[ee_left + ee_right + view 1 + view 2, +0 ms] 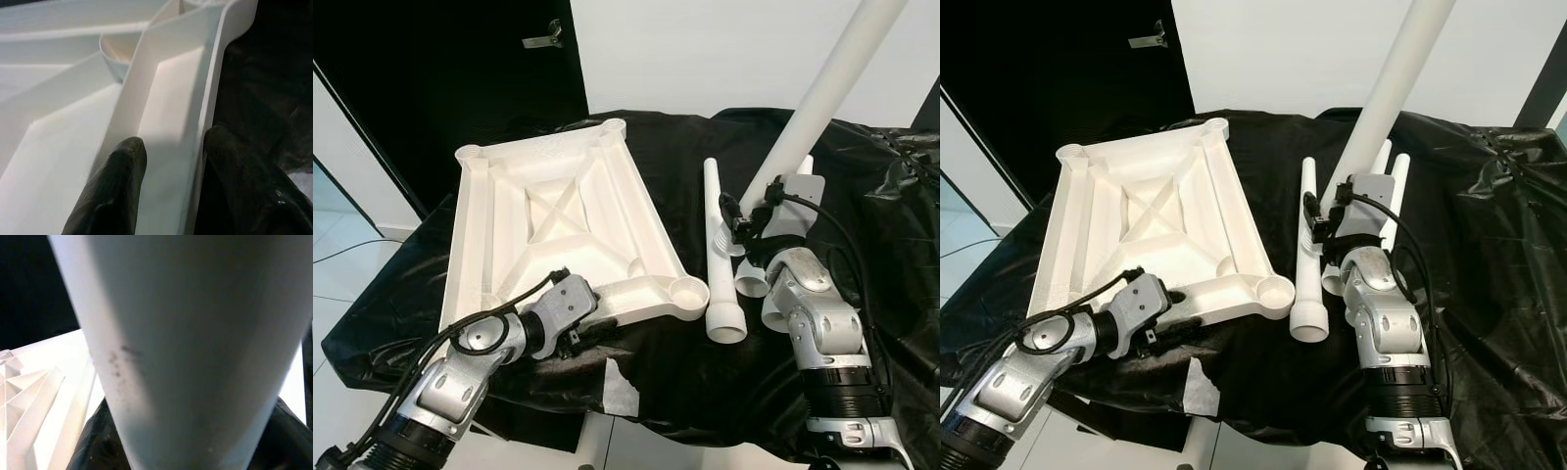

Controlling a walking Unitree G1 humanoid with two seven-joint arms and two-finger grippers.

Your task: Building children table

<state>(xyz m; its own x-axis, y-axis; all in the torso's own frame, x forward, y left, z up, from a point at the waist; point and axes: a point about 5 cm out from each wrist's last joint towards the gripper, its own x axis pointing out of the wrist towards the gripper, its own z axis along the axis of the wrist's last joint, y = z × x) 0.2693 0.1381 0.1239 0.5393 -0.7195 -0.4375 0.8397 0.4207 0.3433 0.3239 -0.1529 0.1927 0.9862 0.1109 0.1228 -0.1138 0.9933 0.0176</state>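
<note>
Left eye view | left gripper [171,152] open astride tabletop [558,211] rim | right gripper [754,211] holds leg [822,93]

no lettering, label, brand mark or number is showing legibly anywhere in these pictures.
</note>
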